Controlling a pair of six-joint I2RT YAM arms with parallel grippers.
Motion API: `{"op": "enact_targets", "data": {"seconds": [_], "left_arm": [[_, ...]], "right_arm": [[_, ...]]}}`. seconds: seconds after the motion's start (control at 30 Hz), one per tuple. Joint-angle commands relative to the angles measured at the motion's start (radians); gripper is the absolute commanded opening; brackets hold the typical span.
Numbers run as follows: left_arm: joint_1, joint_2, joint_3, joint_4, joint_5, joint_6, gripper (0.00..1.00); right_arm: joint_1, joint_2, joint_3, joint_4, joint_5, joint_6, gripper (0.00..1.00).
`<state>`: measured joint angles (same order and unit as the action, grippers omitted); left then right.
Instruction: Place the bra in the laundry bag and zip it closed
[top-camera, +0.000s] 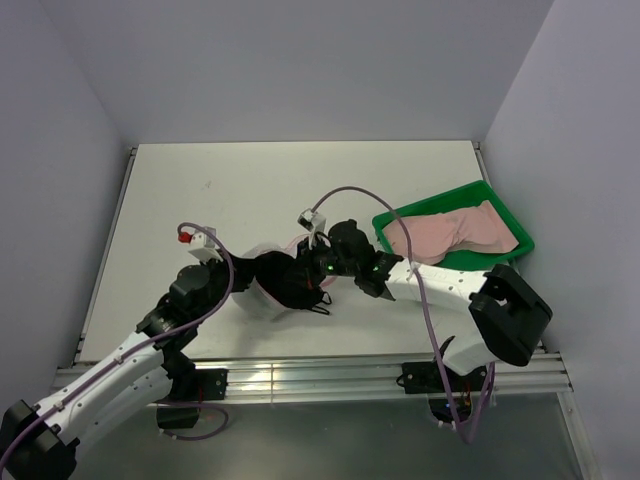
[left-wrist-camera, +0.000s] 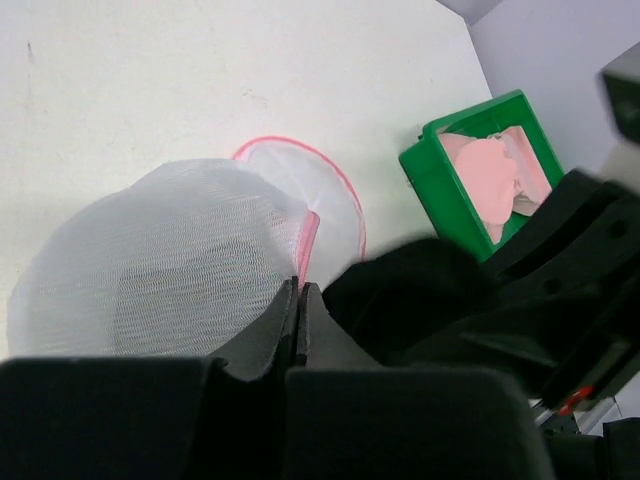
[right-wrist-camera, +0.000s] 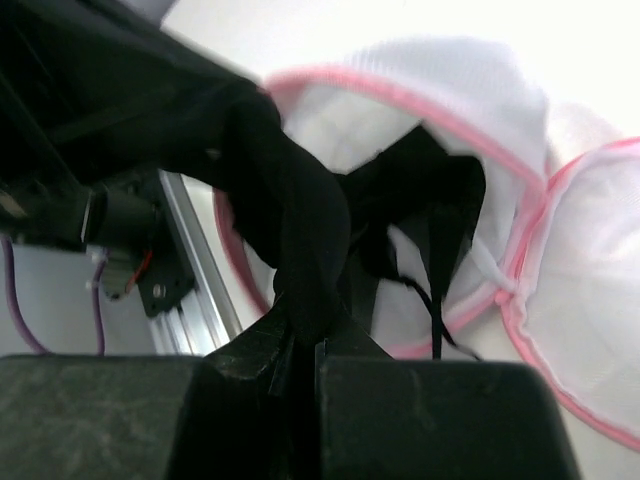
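Right pincer (right-wrist-camera: 305, 340) pinches the black bra (right-wrist-camera: 420, 190) to feed it into the laundry bag (right-wrist-camera: 480, 90) just ahead, which the left pincer (left-wrist-camera: 300, 300) nips steady.

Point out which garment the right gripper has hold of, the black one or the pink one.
The black garment: pinched in the right gripper, partly inside the open laundry bag. The pink garment lies untouched in the green tray.

Green tray (top-camera: 480, 258) sits angled at the tabletop's (top-camera: 250, 190) right edge, about midway along it. Inside, a pink cloth (top-camera: 455, 232) lies rumpled, spread across most of the tray's floor.
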<state>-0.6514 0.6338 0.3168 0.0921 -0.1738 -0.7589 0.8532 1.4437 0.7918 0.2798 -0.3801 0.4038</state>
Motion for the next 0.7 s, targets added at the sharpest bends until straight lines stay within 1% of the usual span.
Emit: {"op": "enact_targets", "data": {"seconds": [0.0, 0.07, 0.13, 0.27, 0.33, 0.43, 0.53, 0.57, 0.63, 0.67], "left_arm": [[0.003, 0.026, 0.07, 0.078, 0.007, 0.033, 0.0], [0.002, 0.026, 0.071, 0.089, 0.01, 0.032, 0.0], [0.002, 0.02, 0.082, 0.103, 0.011, 0.036, 0.0], [0.003, 0.027, 0.102, 0.103, 0.034, 0.053, 0.0], [0.003, 0.026, 0.085, 0.124, 0.078, 0.043, 0.0], [0.003, 0.037, 0.064, 0.115, 0.134, 0.02, 0.0], [0.004, 0.009, -0.008, 0.129, 0.166, -0.034, 0.0], [0.003, 0.001, -0.019, 0.126, 0.166, -0.049, 0.0], [0.003, -0.025, -0.024, 0.066, 0.166, -0.054, 0.0], [0.002, -0.045, -0.027, 0.051, 0.166, -0.057, 0.0]], "right_arm": [[0.017, 0.032, -0.029, 0.058, -0.077, 0.026, 0.0], [0.033, 0.058, -0.025, 0.041, -0.085, 0.023, 0.0], [0.053, 0.063, -0.029, 0.027, -0.057, 0.021, 0.0], [0.061, 0.081, -0.017, 0.026, -0.072, 0.029, 0.0], [0.066, 0.086, 0.009, -0.008, -0.039, 0.024, 0.0], [0.063, 0.078, 0.041, 0.016, 0.013, 0.062, 0.0], [0.063, 0.063, 0.078, 0.028, 0.142, 0.166, 0.0], [0.064, 0.054, 0.07, 0.051, 0.177, 0.252, 0.0], [0.067, 0.026, 0.037, 0.154, 0.263, 0.328, 0.0], [0.069, 0.024, 0.034, 0.165, 0.302, 0.392, 0.0]]}}
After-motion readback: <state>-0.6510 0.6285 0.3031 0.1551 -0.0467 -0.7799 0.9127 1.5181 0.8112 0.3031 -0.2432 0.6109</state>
